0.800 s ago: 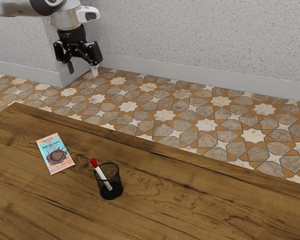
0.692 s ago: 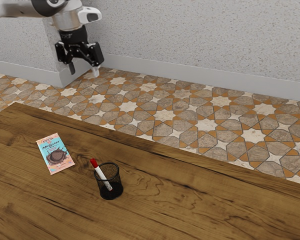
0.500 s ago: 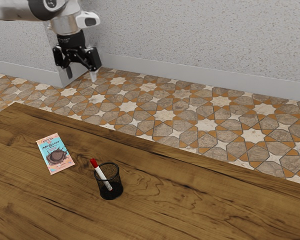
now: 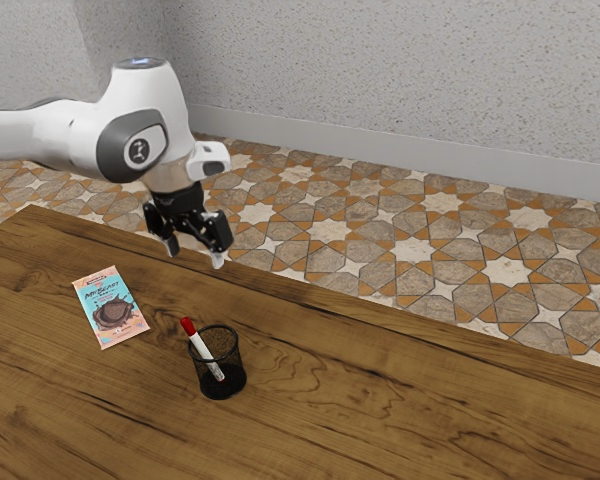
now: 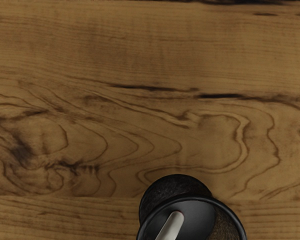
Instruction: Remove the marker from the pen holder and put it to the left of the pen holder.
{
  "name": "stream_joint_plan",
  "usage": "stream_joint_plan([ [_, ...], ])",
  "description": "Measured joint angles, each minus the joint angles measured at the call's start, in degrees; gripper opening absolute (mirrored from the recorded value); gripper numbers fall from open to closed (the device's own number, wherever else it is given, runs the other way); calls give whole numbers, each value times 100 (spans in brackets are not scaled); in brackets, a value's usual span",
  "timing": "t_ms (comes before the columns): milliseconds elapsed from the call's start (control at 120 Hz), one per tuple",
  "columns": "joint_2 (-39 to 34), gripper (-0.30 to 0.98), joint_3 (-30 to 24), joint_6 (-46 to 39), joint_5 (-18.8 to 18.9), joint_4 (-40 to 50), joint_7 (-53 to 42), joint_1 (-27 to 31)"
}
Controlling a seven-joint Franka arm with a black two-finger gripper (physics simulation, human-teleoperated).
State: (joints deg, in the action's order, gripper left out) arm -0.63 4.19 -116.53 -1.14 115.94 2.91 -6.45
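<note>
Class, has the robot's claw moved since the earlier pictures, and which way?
Yes: the claw has moved lower and toward the exterior view's right, appearing nearer the pen holder, which stands where it stood.

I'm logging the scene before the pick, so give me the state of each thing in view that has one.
Gripper: open, empty, raised clear of the pen holder.
Marker: inside the pen holder, leaning, red end up.
Pen holder: upright on the table, marker in it.
Printed packet: lying flat on the table, printed side up.
</note>
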Motion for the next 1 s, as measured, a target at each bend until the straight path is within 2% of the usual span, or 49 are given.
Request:
stream_joint_plan([
  [125, -64, 69, -52, -480, -118, 546, 23, -64],
  [208, -259, 69, 18, -590, -337, 868, 19, -147],
  [392, -507, 69, 293, -305, -548, 1078, 5, 216],
  [575, -506, 69, 293, -267, -719, 1457, -27, 177],
  [825, 131, 69, 205, -369, -804, 1146, -61, 223],
  [1000, 261, 69, 190, -412, -843, 1109, -78, 165],
])
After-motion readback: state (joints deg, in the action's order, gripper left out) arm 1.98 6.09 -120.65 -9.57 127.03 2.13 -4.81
